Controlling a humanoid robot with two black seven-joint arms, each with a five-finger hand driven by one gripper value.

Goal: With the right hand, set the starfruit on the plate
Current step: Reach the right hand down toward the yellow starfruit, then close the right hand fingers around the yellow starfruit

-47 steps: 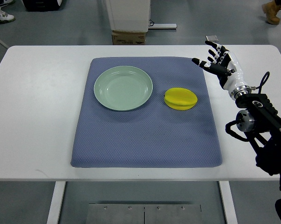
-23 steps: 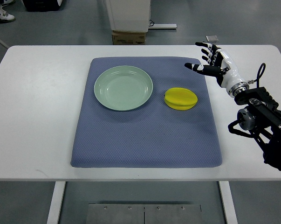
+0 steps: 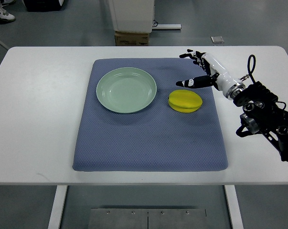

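A yellow starfruit lies on the blue mat, just right of an empty pale green plate. My right hand reaches in from the right edge and hovers just above and behind the starfruit. Its fingers are spread open and hold nothing; the thumb tip is close to the fruit's upper edge, apart from it. The left arm is out of view.
The mat covers the middle of a white table. Beyond the far edge stand a cardboard box and a white cabinet base on the floor. A person's shoe shows at the top left.
My right hand has moved left and inward, from over the mat's right back corner to just above the starfruit. Starfruit and plate have not moved.
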